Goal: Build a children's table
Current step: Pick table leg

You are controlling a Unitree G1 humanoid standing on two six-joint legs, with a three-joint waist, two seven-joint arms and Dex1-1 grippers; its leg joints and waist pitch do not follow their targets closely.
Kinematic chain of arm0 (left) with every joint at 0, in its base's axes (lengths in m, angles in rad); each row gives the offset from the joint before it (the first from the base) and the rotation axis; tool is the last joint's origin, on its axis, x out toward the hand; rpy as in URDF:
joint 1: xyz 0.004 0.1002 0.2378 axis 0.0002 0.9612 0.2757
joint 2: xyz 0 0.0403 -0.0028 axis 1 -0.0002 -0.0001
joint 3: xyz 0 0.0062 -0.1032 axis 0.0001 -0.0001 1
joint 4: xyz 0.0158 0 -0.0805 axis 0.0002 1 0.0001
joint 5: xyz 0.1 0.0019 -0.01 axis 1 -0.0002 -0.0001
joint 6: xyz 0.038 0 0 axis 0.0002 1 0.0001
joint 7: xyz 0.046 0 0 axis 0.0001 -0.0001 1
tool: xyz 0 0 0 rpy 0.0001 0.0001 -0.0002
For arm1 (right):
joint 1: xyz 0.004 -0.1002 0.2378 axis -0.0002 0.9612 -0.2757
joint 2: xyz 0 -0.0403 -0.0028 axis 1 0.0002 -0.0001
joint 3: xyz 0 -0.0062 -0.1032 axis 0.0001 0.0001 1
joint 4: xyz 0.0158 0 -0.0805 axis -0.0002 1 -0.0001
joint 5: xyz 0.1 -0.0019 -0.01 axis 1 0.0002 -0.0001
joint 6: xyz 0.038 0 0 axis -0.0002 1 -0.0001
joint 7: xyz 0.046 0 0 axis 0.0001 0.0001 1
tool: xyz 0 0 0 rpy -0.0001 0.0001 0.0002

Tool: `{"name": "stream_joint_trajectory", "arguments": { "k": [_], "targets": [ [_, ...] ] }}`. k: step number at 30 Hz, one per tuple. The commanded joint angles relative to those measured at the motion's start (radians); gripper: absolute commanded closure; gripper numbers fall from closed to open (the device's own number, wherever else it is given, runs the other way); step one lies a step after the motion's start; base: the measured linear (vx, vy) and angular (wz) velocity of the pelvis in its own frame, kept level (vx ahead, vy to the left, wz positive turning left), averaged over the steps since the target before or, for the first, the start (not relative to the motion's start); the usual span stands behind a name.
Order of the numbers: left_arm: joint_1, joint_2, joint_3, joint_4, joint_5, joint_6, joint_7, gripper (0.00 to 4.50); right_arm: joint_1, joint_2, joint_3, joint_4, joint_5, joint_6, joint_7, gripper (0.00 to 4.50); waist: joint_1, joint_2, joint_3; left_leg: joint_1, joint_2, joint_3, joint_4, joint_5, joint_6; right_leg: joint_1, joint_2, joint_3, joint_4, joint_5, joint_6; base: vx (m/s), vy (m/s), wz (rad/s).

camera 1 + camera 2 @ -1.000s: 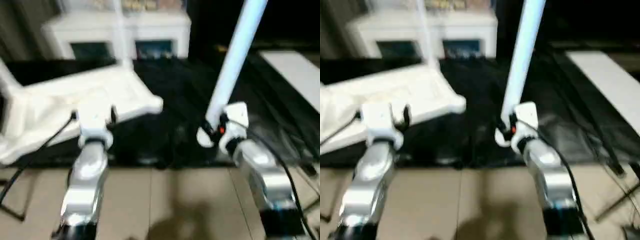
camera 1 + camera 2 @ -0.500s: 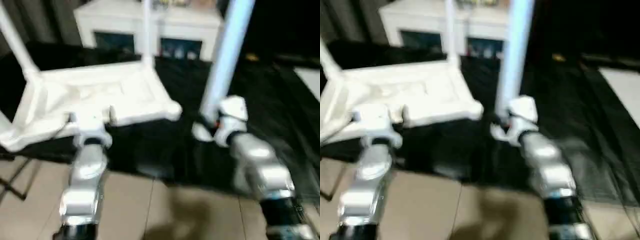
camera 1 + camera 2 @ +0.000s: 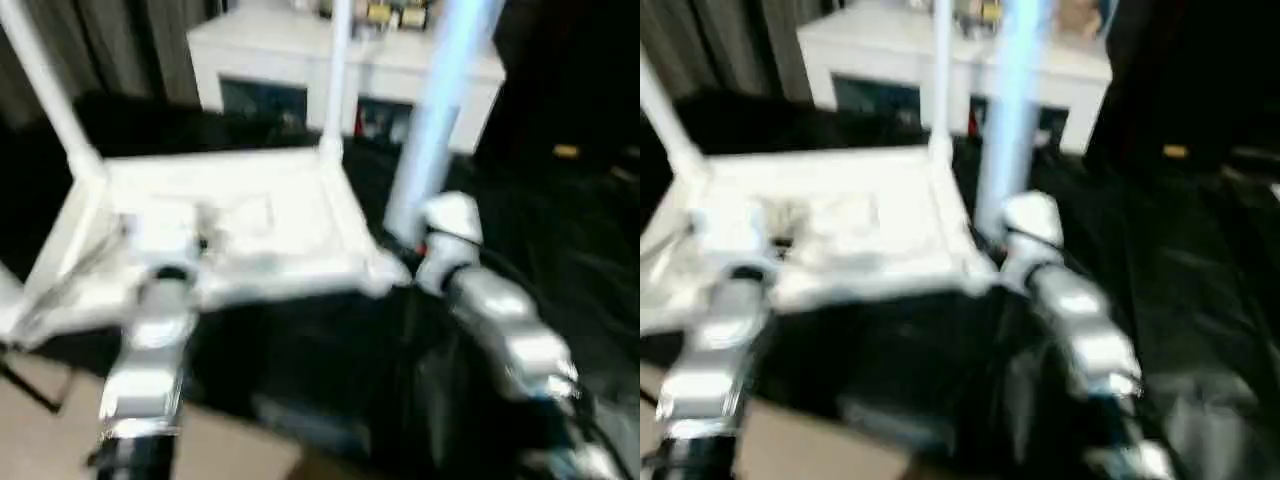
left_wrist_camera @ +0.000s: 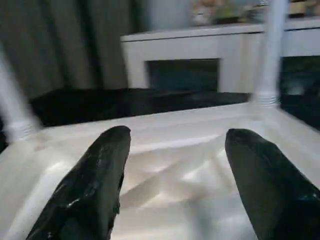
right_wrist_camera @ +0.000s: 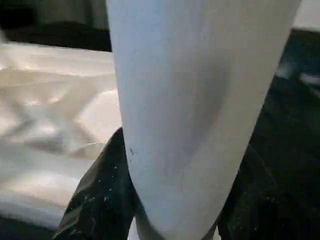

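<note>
The children's table lies upside down on black cloth, its ribbed white top [image 3: 250, 215] facing up. Two white legs stand fitted at its far corners, one leg [image 3: 45, 90] on the left and another leg [image 3: 335, 80] on the right. My right gripper [image 3: 405, 245] is shut on a third leg [image 3: 430, 110], held nearly upright, its lower end close beside the top's near right corner [image 3: 385, 270]. In the right wrist view that leg [image 5: 200, 90] sits between both black fingers [image 5: 102, 195]. My left gripper [image 4: 177, 137] is open over the top's near left part, holding nothing.
A white cabinet [image 3: 300, 60] with dark glass doors stands behind the table. Black cloth [image 3: 560, 250] covers the ground to the right, with a small yellow object [image 3: 565, 152] on it. Tan floor [image 3: 40, 430] shows at the near left. Dark curtains [image 3: 130, 50] hang at the back left.
The camera has swung, shifting the whole picture. Beyond that, my right gripper has brought the held leg's lower end nearer the top's near right corner. Both grips look unchanged.
</note>
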Motion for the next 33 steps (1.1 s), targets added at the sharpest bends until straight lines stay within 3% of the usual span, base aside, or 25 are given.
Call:
{"name": "stream_joint_trajectory", "arguments": {
  "k": [1,2,3,4,5,6,7,8,9,10,11,12,13,14,15,16,18,20,22,24,27,28,29,30,33],
  "targets": [
    [0.0,0.024,-0.004,0.017,-0.02,-0.016,-0.054,1.04,-0.005,0.017,0.004,-0.063,0.02,0.011,-0.008,2.65,0.059,-0.016,-0.051,-0.069,-0.012,-0.02,0.0,-0.071,-0.107,0.139,-0.101,0.186,-0.138,-0.477,-0.283,0.207,-0.028,-0.34],
    [0.001,0.025,-0.008,0.017,-0.025,-0.017,-0.067,1.04,-0.001,0.019,0.002,-0.069,0.021,0.01,-0.011,2.65,0.08,0.005,-0.052,-0.068,0.0,-0.043,-0.011,-0.044,-0.133,0.142,-0.062,0.224,-0.144,-0.355,-0.243,0.201,0.034,-0.27],
    [0.01,0.027,-0.013,0.013,-0.081,-0.01,-0.143,1.04,0.008,0.02,0.003,-0.087,0.023,0.01,-0.015,2.65,0.08,0.049,-0.081,-0.128,0.036,-0.093,-0.055,0.111,-0.082,0.175,-0.071,0.175,-0.104,-0.058,-0.205,0.201,0.034,-0.27],
    [0.021,0.035,-0.024,0.008,-0.123,0.002,-0.213,1.04,0.016,0.02,0.005,-0.102,0.024,0.014,-0.017,2.65,0.063,0.055,-0.071,-0.106,0.053,-0.097,-0.102,0.158,-0.055,0.132,-0.027,0.136,-0.09,0.042,-0.14,0.134,0.103,-0.13],
    [0.028,0.041,-0.03,0.005,-0.149,0.01,-0.261,1.04,0.022,0.019,0.007,-0.111,0.024,0.018,-0.019,2.65,0.007,0.107,-0.093,0.036,0.171,-0.191,-0.161,0.443,0.073,-0.059,0.0,-0.022,0.076,0.071,-0.012,0.126,0.1,-0.02],
    [0.04,0.056,-0.041,-0.007,-0.202,0.001,-0.355,1.04,0.028,0.018,0.01,-0.124,0.022,0.019,-0.02,2.65,-0.013,0.085,-0.11,0.087,0.243,-0.232,-0.116,0.772,0.152,-0.126,-0.089,-0.076,0.095,-0.048,0.027,0.126,0.1,-0.02],
    [0.048,0.067,-0.047,-0.015,-0.232,-0.009,-0.41,1.04,0.032,0.017,0.011,-0.132,0.021,0.02,-0.021,2.65,-0.006,0.095,-0.11,0.068,0.218,-0.206,-0.083,1.008,0.105,-0.134,-0.096,-0.095,0.096,0.039,0.052,0.135,0.113,0.12],
    [0.054,0.085,-0.061,-0.027,-0.273,-0.007,-0.491,1.04,0.037,0.012,0.01,-0.141,0.023,0.019,-0.017,2.65,-0.016,0.096,-0.111,0.052,0.117,-0.153,-0.062,1.464,-0.021,-0.133,-0.072,-0.135,0.062,0.237,0.084,0.006,0.156,0.27],
    [0.059,0.098,-0.071,-0.036,-0.3,-0.004,-0.542,1.04,0.041,0.009,0.01,-0.148,0.025,0.019,-0.014,2.65,-0.023,0.075,-0.105,0.057,0.027,-0.104,-0.057,1.533,-0.099,-0.127,-0.05,-0.148,-0.008,0.36,0.054,0.006,0.156,0.27],
    [0.059,0.098,-0.071,-0.036,-0.3,-0.004,-0.542,0.88,0.041,0.009,0.01,-0.148,0.025,0.019,-0.014,2.65,-0.037,0.058,-0.103,0.057,-0.011,-0.089,-0.056,1.44,-0.129,-0.119,-0.051,-0.145,-0.033,0.408,0.022,-0.081,0.094,0.2],
    [0.063,0.122,-0.094,-0.048,-0.323,0.023,-0.598,0.78,0.048,-0.002,0.013,-0.159,0.031,0.026,0.008,2.65,-0.039,0.003,-0.097,-0.018,-0.03,-0.068,-0.038,0.99,-0.14,-0.024,-0.127,-0.083,-0.033,0.568,-0.062,-0.031,0.022,0.26],
    [0.066,0.164,-0.137,-0.06,-0.333,0.048,-0.67,0.72,0.054,-0.03,0.019,-0.175,0.04,0.028,0.056,2.65,0.003,0.001,-0.089,-0.116,0.062,-0.094,-0.01,0.488,-0.075,0.052,-0.309,0.022,-0.055,0.805,-0.262,-0.031,0.022,0.26],
    [0.066,0.164,-0.137,-0.06,-0.333,0.048,-0.67,0.72,0.054,-0.03,0.019,-0.175,0.04,0.028,0.056,2.65,0.019,0.013,-0.097,-0.126,0.103,-0.109,-0.022,0.351,-0.072,0.058,-0.335,0.033,-0.056,0.88,-0.296,-0.005,-0.031,0.29],
    [0.062,0.176,-0.152,-0.057,-0.327,0.052,-0.689,0.68,0.051,-0.04,0.017,-0.175,0.045,0.029,0.071,2.65,-0.007,0.029,-0.089,-0.138,0.116,-0.098,-0.096,0.303,-0.089,0.049,-0.231,-0.036,-0.033,0.843,-0.319,-0.058,-0.093,0.18],
    [0.056,0.188,-0.171,-0.045,-0.304,0.045,-0.699,0.58,0.042,-0.046,0.01,-0.169,0.052,0.033,0.08,2.65,-0.026,0.06,-0.086,-0.1,0.106,-0.068,-0.12,0.354,-0.117,-0.018,-0.119,-0.109,-0.023,0.548,-0.272,-0.058,-0.093,0.18],
    [0.044,0.203,-0.192,-0.026,-0.284,0.043,-0.719,0.44,0.029,-0.052,0.002,-0.158,0.058,0.036,0.091,2.65,-0.048,0.063,-0.085,-0.081,0.11,-0.061,-0.124,0.336,-0.11,-0.036,-0.106,-0.121,-0.023,0.385,-0.247,-0.053,-0.065,0.1],
    [0.022,0.224,-0.222,0.015,-0.26,0.042,-0.761,0.44,0.004,-0.07,-0.002,-0.133,0.065,0.03,0.113,2.65,-0.072,0.052,-0.062,-0.084,0.11,-0.04,-0.152,-0.036,-0.065,-0.028,-0.137,-0.104,-0.072,-0.058,-0.205,-0.07,-0.033,0.09],
    [0.02,0.225,-0.223,0.018,-0.26,0.042,-0.765,0.44,0.002,-0.071,-0.002,-0.131,0.066,0.029,0.114,2.65,-0.07,0.043,-0.049,-0.065,0.117,-0.022,-0.163,-0.244,-0.074,-0.037,-0.159,-0.092,-0.107,-0.351,-0.174,-0.094,-0.068,0.15],
    [-0.003,0.222,-0.217,0.065,-0.237,0.041,-0.743,0.44,-0.016,-0.092,0.01,-0.113,0.062,0.016,0.13,2.65,-0.072,0.035,-0.045,-0.055,0.113,-0.009,-0.169,-0.279,-0.082,-0.042,-0.158,-0.093,-0.129,-0.526,-0.111,-0.08,-0.073,0.14],
    [-0.018,0.182,-0.176,0.108,-0.245,0.021,-0.661,0.44,-0.03,-0.115,0.027,-0.108,0.051,0.006,0.155,2.65,-0.079,0.025,-0.051,-0.071,0.118,-0.007,-0.174,-0.197,-0.074,-0.03,-0.165,-0.096,-0.13,-0.547,-0.07,-0.075,-0.067,0.09],
    [-0.008,0.198,-0.199,0.094,-0.251,0.037,-0.686,0.44,-0.022,-0.131,0.039,-0.121,0.042,0.011,0.183,2.65,-0.082,0.023,-0.055,-0.084,0.124,-0.001,-0.182,-0.17,-0.058,-0.027,-0.166,-0.103,-0.129,-0.535,-0.068,-0.052,-0.061,0.07],
    [-0.009,0.215,-0.227,0.072,-0.272,0.069,-0.757,0.44,-0.014,-0.146,0.045,-0.135,0.055,0.022,0.221,2.65,-0.088,-0.002,-0.054,-0.092,0.125,0.002,-0.183,-0.166,-0.055,-0.026,-0.163,-0.106,-0.131,-0.546,-0.056,0.0,0.0,0.0],
    [-0.009,0.215,-0.227,0.072,-0.272,0.069,-0.757,0.44,-0.014,-0.146,0.045,-0.135,0.055,0.022,0.221,2.65,-0.082,0.014,-0.057,-0.087,0.128,-0.001,-0.183,-0.164,-0.057,-0.031,-0.169,-0.104,-0.128,-0.555,-0.054,0.0,0.0,0.0],
    [-0.024,0.23,-0.252,0.074,-0.276,0.084,-0.814,0.44,-0.014,-0.16,0.053,-0.133,0.063,0.018,0.247,2.65,-0.085,0.007,-0.061,-0.089,0.13,0.002,-0.182,-0.135,-0.055,-0.031,-0.167,-0.104,-0.124,-0.503,-0.069,0.0,0.0,0.0],
    [-0.05,0.269,-0.293,0.099,-0.259,0.075,-0.9,0.7,-0.016,-0.167,0.065,-0.119,0.067,0.008,0.269,2.65,-0.08,0.018,-0.067,-0.094,0.135,0.008,-0.182,-0.091,-0.04,-0.032,-0.158,-0.105,-0.108,-0.317,-0.127,0.0,0.0,0.0]
  ]
}}
